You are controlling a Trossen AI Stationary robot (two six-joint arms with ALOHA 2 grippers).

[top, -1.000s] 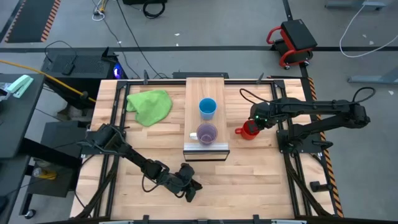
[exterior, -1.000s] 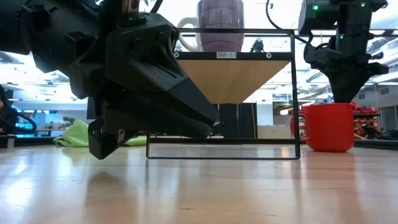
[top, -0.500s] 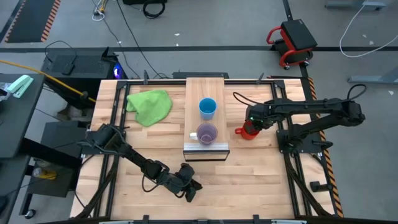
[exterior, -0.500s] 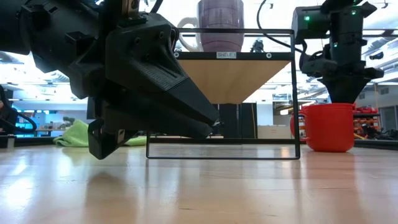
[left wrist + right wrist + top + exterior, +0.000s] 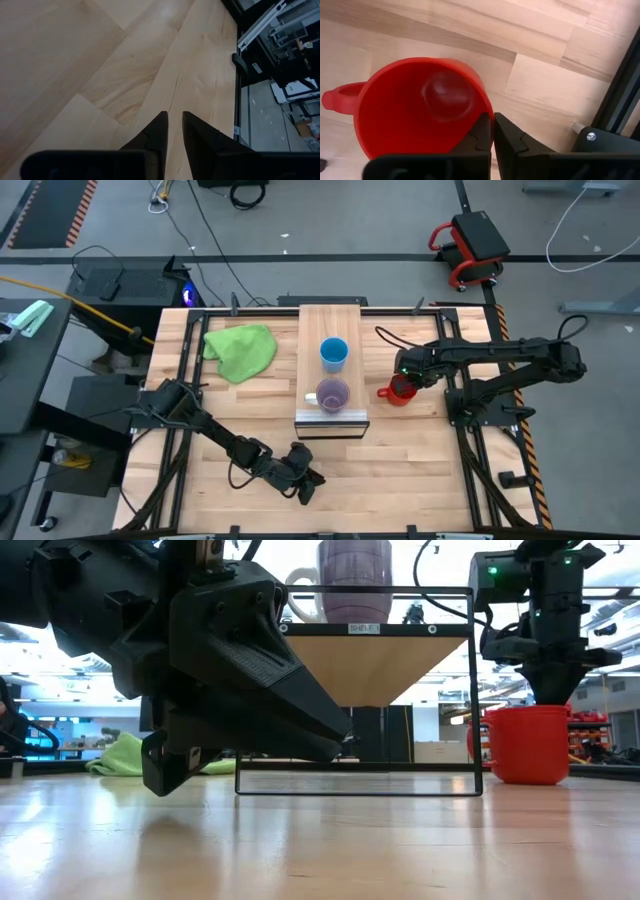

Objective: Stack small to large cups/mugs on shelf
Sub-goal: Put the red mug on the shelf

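Note:
The red mug (image 5: 400,391) stands upright on the tabletop, right of the shelf (image 5: 331,330), its handle (image 5: 383,391) toward the shelf. The light-wood shelf carries the blue cup (image 5: 333,353) and, nearer the metal strip, the purple cup (image 5: 332,394). My right gripper (image 5: 491,120) stands above the mug, pointing down, shut on its rim. My left gripper (image 5: 305,482) rests low near the table's near edge, slightly open and holding nothing. My right gripper pinches the red mug's rim (image 5: 488,111) on the side opposite the handle (image 5: 340,95), one finger inside the mug and one outside. The fingers come from above, pointing down. The mug stands upright with its base on the table (image 5: 525,778).
A green cloth (image 5: 241,348) lies left of the shelf near the far edge. The shelf's thin metal frame (image 5: 470,690) stands between the mug and the table's left half. Bare tabletop lies in front of the shelf and around my left gripper (image 5: 175,120).
My right gripper has come down a little, staying over the red mug. The mug has stayed where it was on the table.

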